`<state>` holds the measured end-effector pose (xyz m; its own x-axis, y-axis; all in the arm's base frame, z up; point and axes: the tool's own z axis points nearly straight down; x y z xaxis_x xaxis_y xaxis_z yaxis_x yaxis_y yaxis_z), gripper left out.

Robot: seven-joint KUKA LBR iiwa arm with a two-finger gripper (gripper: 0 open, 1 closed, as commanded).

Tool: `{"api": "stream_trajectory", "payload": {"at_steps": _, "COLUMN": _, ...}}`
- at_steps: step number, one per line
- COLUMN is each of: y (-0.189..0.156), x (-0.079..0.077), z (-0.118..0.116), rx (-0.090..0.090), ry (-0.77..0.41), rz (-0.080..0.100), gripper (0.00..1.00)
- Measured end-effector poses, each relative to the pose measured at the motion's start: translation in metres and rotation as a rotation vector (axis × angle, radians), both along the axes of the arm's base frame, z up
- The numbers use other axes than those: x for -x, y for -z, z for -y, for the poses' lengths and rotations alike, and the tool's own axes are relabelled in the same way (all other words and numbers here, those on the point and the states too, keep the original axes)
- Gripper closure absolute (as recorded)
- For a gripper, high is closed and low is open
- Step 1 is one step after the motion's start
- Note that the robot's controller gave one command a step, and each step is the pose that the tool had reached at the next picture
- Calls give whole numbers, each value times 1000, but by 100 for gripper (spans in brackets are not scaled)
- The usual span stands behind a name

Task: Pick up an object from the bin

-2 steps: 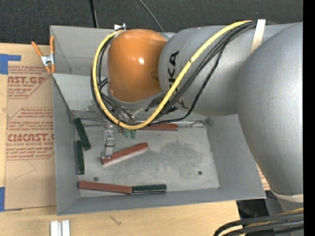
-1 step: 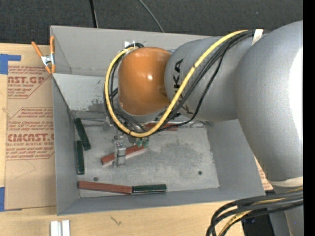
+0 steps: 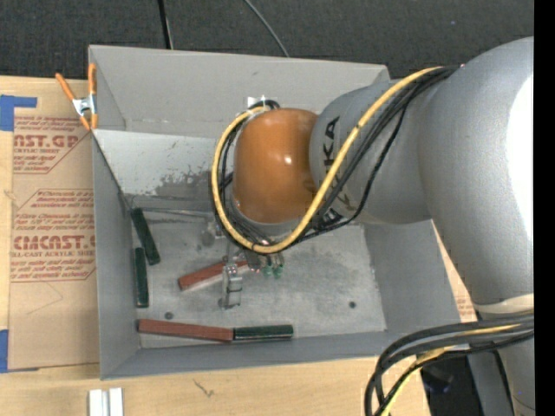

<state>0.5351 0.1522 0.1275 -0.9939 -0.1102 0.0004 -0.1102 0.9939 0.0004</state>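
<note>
My gripper (image 3: 231, 286) hangs below the arm's wrist, low over the bin's floor near the middle. A short red-brown stick (image 3: 200, 277) lies slanted just to its left, and the stick's right end reaches the gripper. Whether that end is gripped I cannot tell. Along the bin's front wall lie a longer red-brown stick (image 3: 184, 328) and a dark green stick (image 3: 263, 330), end to end.
Two more dark green sticks lie at the bin's left side, one slanted (image 3: 144, 237) and one upright along the wall (image 3: 140, 277). The arm and its orange cover hide the back middle of the bin. The floor to the right of the gripper is bare.
</note>
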Motion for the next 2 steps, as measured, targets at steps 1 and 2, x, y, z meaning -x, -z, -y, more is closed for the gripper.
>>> {"api": "stream_trajectory", "payload": {"at_steps": 1, "y": 5, "x": -12, "z": 27, "rx": -1, "ry": -145, "rz": 2, "gripper": 0}}
{"api": "stream_trajectory", "payload": {"at_steps": 2, "y": 56, "x": -17, "z": 25, "rx": -2, "ry": -97, "rz": 3, "gripper": 0}}
